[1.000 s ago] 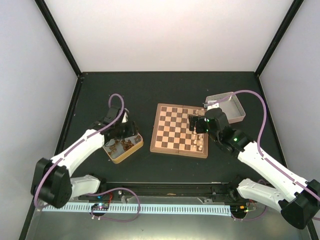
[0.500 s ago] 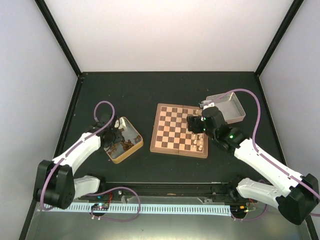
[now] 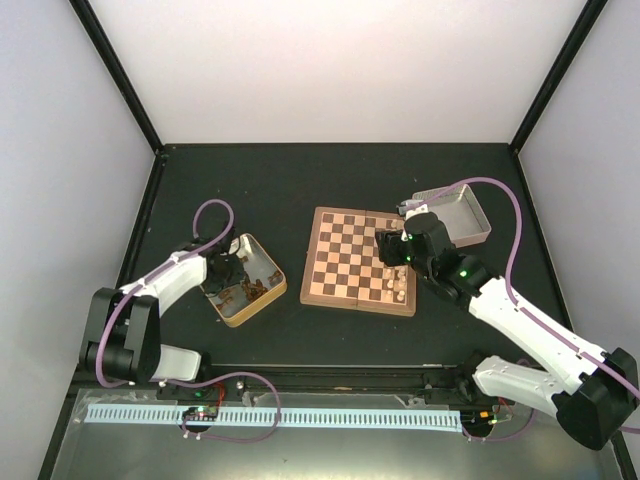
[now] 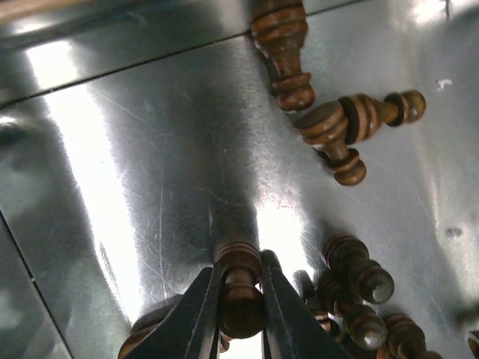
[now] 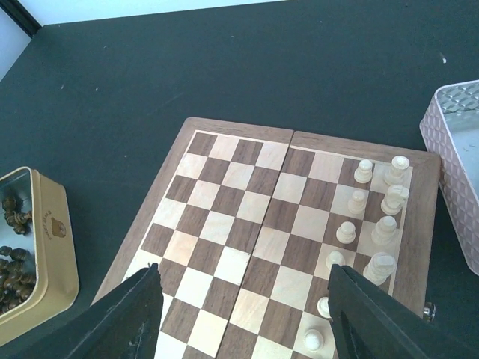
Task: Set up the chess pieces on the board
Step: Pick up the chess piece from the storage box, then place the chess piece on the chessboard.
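One piece [image 4: 241, 299] sits pinched in left fingers [image 4: 200, 318], inside tin [image 4: 150, 187]. Wide-open right fingers [image 5: 135, 314] hang above board [image 5: 247, 224].

Bright even light; strong glare streaks across tin [image 4: 150, 164] floor; soft shadows.

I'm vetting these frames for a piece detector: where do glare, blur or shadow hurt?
Left wrist: glare streaks across the shiny tin floor, with one bright patch beside the chess piece pinched by the left gripper. Right wrist: board crisp, its own fingers dark and soft-edged. Top external: even light, loose pieces too small to resolve.
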Controlling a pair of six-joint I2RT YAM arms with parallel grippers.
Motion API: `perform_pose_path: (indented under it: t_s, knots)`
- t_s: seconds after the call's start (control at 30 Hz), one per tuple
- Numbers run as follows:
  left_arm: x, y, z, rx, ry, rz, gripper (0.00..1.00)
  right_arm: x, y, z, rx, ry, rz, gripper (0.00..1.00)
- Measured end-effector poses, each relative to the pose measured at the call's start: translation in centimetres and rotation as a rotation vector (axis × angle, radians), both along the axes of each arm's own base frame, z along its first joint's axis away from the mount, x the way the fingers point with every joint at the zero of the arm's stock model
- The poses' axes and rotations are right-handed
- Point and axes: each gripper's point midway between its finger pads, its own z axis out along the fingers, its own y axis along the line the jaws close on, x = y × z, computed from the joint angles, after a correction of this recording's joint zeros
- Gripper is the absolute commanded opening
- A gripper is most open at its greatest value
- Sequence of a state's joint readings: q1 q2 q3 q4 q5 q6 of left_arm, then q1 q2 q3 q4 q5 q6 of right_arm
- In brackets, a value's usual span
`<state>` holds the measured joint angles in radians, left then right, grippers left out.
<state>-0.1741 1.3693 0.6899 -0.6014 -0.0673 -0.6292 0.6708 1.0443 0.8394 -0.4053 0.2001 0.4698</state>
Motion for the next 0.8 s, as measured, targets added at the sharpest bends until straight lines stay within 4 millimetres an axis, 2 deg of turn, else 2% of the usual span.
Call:
perform_pose_path:
  t_s: [0.13,0.2,0.43,0.6,0.7,0.8]
  knots:
    - [0.1,0.4,0.3,0.023,-0.009,-0.003,0.07,0.0,0.0,0.0,0.002,-0.001,0.001,0.61]
    - [0.3,0.5,1.1,0.028,-0.032,-0.008,0.07,0.0,0.0,0.0,0.002,-0.002,0.001,0.61]
    - [2.0,-0.3,6.3,-0.012,-0.19,-0.043,0.08,0.1,0.1,0.2,0.006,-0.006,-0.001,0.61]
    - [2.2,-3.5,8.2,-0.108,-0.231,-0.156,0.09,0.0,0.0,0.7,0.022,-0.018,-0.006,0.61]
    - [2.5,-6.9,9.4,-0.183,-0.242,-0.266,0.1,-0.1,-0.2,1.1,0.033,-0.028,-0.015,0.61]
    - [3.8,-10.8,10.8,-0.228,-0.244,-0.375,0.1,-0.1,-0.4,1.5,0.047,-0.036,-0.026,0.61]
